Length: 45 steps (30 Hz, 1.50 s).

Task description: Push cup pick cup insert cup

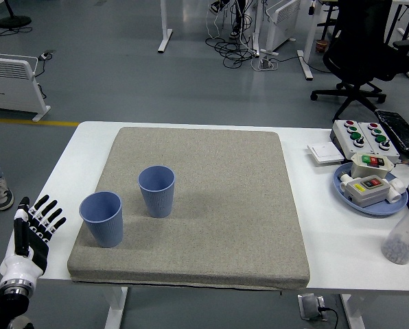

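Push step not begun: left hand (pixel 33 229) at lower left, fingers (pixel 48 211) spread, empty. Next: sideways contact on near cup (pixel 101 218), toward second cup (pixel 156 191).

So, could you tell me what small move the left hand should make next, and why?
Probably reach right toward the nearer blue cup to push it. The left hand hangs open off the table's left edge, touching nothing, and both cups stand apart, upright on the grey mat.
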Tool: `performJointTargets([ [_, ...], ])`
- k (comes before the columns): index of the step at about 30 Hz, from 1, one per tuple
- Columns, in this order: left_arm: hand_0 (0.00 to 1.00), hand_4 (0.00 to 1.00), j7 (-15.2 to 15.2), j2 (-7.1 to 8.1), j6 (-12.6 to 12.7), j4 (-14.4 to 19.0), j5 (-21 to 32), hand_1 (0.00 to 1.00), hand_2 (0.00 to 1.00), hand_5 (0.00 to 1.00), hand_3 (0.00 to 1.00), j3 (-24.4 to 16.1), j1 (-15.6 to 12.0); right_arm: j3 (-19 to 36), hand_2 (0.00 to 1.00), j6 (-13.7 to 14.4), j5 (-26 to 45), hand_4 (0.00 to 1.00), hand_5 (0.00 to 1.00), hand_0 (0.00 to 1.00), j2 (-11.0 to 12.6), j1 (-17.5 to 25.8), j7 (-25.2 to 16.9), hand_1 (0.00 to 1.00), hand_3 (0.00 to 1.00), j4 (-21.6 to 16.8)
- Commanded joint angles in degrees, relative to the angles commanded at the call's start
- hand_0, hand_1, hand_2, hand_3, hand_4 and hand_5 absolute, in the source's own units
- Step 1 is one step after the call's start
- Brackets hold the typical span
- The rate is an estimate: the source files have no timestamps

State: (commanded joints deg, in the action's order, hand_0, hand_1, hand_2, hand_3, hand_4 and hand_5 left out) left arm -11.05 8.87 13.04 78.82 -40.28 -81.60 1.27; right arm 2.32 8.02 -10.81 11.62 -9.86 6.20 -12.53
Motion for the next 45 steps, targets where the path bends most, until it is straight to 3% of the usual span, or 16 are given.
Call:
performJointTargets([
  [22, 0.762, 0.635, -0.31, 0.05, 0.12, 0.06, -0.66, 0.820, 0.837, 0.998, 0.826, -0.08, 0.13, -0.25, 0.713, 0.00, 0.44, 0.181, 0.399, 0.730, -0.06, 0.16, 0.08, 0.671, 0.607, 0.00],
  [29, 0.758, 0.634, -3.40, 0.55, 0.74, 1.76, -7.55, 0.814, 0.826, 0.998, 0.810, 0.76, -0.99, 0.39, 0.713, 0.07, -0.51, 0.181, 0.399, 0.730, -0.23, 0.07, 0.41, 0.671, 0.607, -0.01],
  [30, 0.680, 0.632, -3.91, 0.67, 0.76, 2.01, -8.80, 0.733, 0.715, 0.998, 0.713, 0.86, -1.23, 0.42, 0.713, 0.08, -0.57, 0.181, 0.398, 0.730, -0.24, 0.05, 0.43, 0.672, 0.607, -0.02],
  [32, 0.680, 0.632, -4.17, 0.73, 0.77, 2.15, -9.52, 0.733, 0.715, 0.998, 0.713, 0.91, -1.37, 0.43, 0.713, 0.09, -0.61, 0.181, 0.398, 0.730, -0.24, 0.04, 0.44, 0.672, 0.607, -0.02],
  [35, 0.680, 0.632, -8.97, 1.44, 3.95, 2.76, -16.04, 0.733, 0.715, 0.998, 0.713, 1.27, -2.99, 0.11, 0.713, 0.19, -0.11, 0.181, 0.398, 0.730, -0.21, 0.04, 0.25, 0.672, 0.607, -0.04],
  [36, 0.546, 0.615, -10.33, 1.57, 4.79, 2.86, -17.06, 0.631, 0.615, 0.998, 0.626, 1.38, -3.42, 0.03, 0.713, 0.21, -0.03, 0.180, 0.401, 0.730, -0.19, 0.04, 0.22, 0.672, 0.607, -0.05],
  [39, 0.546, 0.615, -16.81, 2.38, 8.47, 3.84, -16.43, 0.631, 0.615, 0.998, 0.626, 2.46, -5.20, -0.03, 0.713, 0.29, 0.17, 0.180, 0.401, 0.730, -0.17, 0.05, 0.17, 0.672, 0.607, -0.05],
  [41, 0.546, 0.615, -20.68, 2.80, 9.54, 4.34, -16.11, 0.631, 0.615, 0.998, 0.626, 3.12, -5.96, 0.02, 0.713, 0.31, 0.12, 0.180, 0.401, 0.730, -0.15, 0.05, 0.18, 0.672, 0.607, -0.05],
  [42, 0.380, 0.599, -23.16, 3.17, 10.22, 4.74, -16.08, 0.509, 0.492, 0.998, 0.497, 3.74, -6.62, 0.06, 0.713, 0.31, 0.07, 0.180, 0.398, 0.729, -0.13, 0.05, 0.20, 0.672, 0.607, -0.04],
  [43, 0.380, 0.599, -25.35, 3.51, 11.07, 5.09, -16.27, 0.509, 0.492, 0.998, 0.497, 4.39, -7.31, 0.04, 0.713, 0.33, 0.09, 0.180, 0.398, 0.729, -0.12, 0.05, 0.20, 0.672, 0.607, -0.05],
  [45, 0.380, 0.599, -25.93, 3.91, 12.08, 5.39, -16.44, 0.509, 0.492, 0.998, 0.497, 5.19, -8.12, 0.09, 0.713, 0.35, 0.06, 0.180, 0.398, 0.729, -0.11, 0.08, 0.23, 0.672, 0.607, -0.04],
])
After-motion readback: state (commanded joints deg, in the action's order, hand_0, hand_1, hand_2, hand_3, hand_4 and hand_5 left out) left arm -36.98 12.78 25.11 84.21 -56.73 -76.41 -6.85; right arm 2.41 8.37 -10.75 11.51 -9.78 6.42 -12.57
